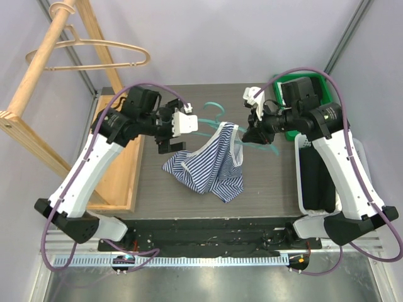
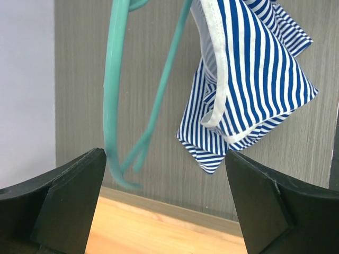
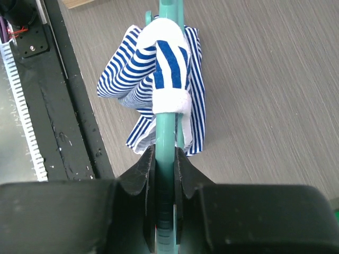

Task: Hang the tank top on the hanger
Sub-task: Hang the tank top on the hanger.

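Leftmost, beyond the table (image 1: 157,189) edge: wooden rack (image 1: 38,82) with tan hanger (image 1: 94,53) hooked over it, no part of this job. Next along, left gripper (image 1: 184,123), spread wide with nothing between its fingers (image 2: 63,196), hovering just beside one end of the hanger (image 2: 112,79). Mid-table, lifted into the air: tank top (image 1: 211,165), hung by a single white-trimmed strap looped over the teal rod, the rest bunched and drooping below; whether touching the table or not, cannot tell. Rightward, right gripper (image 3: 164,159), pinched tight on the hanger's rod just behind that strap, carrying hanger and top together. Furthest right, white bin (image 1: 301,151) holding black garment (image 1: 315,179). By the look of it: light, limp cloth with no shape of its own, likely to slide along the smooth rod and slip off if tilted. Best taken at the free strap or the trimmed neck edge, for the firmness of the doubled seam, then drawn over the bare shoulder of the hanger. Thin and stiff, that hanger, and probably apt to swivel in a one-point hold.
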You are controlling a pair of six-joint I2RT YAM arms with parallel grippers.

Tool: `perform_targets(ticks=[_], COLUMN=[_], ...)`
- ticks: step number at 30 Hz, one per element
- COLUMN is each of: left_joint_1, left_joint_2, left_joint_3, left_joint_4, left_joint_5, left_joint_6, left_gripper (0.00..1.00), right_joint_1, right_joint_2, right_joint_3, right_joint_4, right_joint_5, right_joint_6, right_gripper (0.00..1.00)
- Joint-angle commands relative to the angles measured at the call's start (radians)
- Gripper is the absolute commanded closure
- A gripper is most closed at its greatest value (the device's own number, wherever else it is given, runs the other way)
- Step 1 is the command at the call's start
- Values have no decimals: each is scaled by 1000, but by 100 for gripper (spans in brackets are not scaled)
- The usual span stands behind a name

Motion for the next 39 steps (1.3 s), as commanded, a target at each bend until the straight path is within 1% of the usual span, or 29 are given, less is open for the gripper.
perform_targets(ticks=[1, 5, 9, 12, 17, 22, 29, 30, 31, 33, 34, 36, 37, 39], left_joint_1=[33, 38, 39, 44, 50, 53, 55, 55, 55, 53, 55, 53, 53, 53], left_joint_2=[-88, -151, -191, -203, -194, -166, -123, -119, -113, -103, -102, -93, -91, -88], left_joint_3=[-12, -79, -226, -323, -451, -480, -535, -538, -543, -555, -563, -569, -575, -581], left_joint_4=[38, 17, 24, 58, 189, 259, 418, 429, 438, 466, 475, 498, 503, 513], left_joint_5=[12, 32, 53, 78, 81, 99, 98, 101, 108, 111, 113, 110, 107, 102], left_joint_6=[-40, -31, -28, -42, -74, -86, -143, -145, -146, -155, -157, -161, -160, -162], left_gripper=[0, 0, 0, 0, 0, 0, 1, 3, 10, 19, 29, 41, 54, 68], right_joint_1=[-6, -9, -14, -17, -24, -47, -63, -64, -66, -67, -70, -72, -75, -79], right_joint_2=[-48, -65, -81, -79, -73, -79, -79, -79, -81, -81, -82, -82, -84, -84], right_joint_3=[-28, -40, -43, -34, -17, -15, -20, -19, -17, -12, -11, -6, -6, -9], right_joint_4=[138, 190, 226, 232, 227, 227, 229, 230, 230, 229, 229, 229, 230, 230], right_joint_5=[25, 21, 5, 5, -10, -21, -52, -53, -52, -56, -59, -65, -67, -70], right_joint_6=[54, 109, 155, 164, 175, 177, 180, 181, 181, 181, 181, 183, 181, 181], right_gripper=[99, 99, 99, 99, 99, 99, 99, 99, 99, 99, 99, 99, 99, 99])
